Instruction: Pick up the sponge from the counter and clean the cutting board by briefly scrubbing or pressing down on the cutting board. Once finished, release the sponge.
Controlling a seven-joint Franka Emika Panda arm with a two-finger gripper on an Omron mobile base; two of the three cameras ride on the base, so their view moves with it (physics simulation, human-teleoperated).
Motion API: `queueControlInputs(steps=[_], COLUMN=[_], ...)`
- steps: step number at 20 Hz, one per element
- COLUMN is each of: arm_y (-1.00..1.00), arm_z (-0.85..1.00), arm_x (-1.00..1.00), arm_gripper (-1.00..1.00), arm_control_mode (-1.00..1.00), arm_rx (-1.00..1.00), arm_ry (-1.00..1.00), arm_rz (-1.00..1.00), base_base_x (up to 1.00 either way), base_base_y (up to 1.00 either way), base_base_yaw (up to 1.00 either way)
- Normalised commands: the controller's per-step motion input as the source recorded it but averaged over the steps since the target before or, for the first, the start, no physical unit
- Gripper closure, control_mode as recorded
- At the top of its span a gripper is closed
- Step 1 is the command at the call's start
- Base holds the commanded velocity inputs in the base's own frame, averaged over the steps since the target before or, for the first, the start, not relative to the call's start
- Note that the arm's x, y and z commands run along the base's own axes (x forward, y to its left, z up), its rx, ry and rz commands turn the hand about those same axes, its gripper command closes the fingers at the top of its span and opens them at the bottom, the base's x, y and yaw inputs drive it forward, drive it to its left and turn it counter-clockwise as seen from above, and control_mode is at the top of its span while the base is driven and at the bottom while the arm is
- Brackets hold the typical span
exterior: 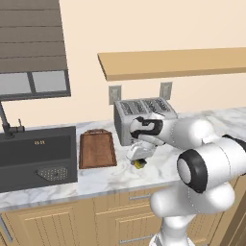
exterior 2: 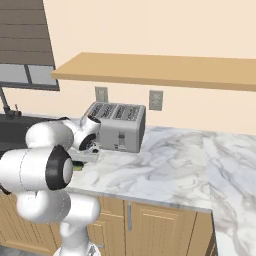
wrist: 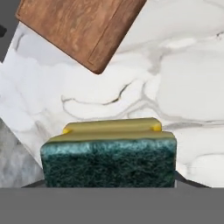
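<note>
Sponge pinched, board not yet reached.
Your gripper (exterior: 140,162) pinches the sponge (wrist: 109,155) low over the counter (exterior: 158,168); carry it level toward eleven o'clock, then press flat onto the cutting board (exterior: 97,149). In the hand view its long axis runs three-to-nine, green face toward you.

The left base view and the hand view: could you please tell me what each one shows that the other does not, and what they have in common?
The left base view alone takes in the toaster, the wall shelf and the robot's arm reaching down between toaster and cutting board.

The hand view alone gives the sponge close up: a dark green scrub face over a yellow body, at the gripper.

Both show the marble counter, part of the reddish-brown cutting board and the sponge, which is just a yellow speck under the hand in the left base view.
</note>
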Motion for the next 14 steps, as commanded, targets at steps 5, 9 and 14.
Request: queueControlInputs(steps=[5, 9, 14], arm_y=[-0.55, -0.08, -0.10], arm_z=[-0.23, -0.58, -0.07], arm_x=[0.28, 0.02, -0.03], arm_gripper=[1.00, -1.00, -1.00], arm_control_mode=[-1.00, -1.00, -1.00], arm_rx=[0.00, -0.05, 0.00], arm_ry=[0.21, 0.02, -0.12], arm_rz=[-0.04, 0.00, -0.03], base_base_x=[0.00, 0.00, 0.00], base_base_y=[0.00, 0.00, 0.00], base_base_yaw=[0.00, 0.00, 0.00])
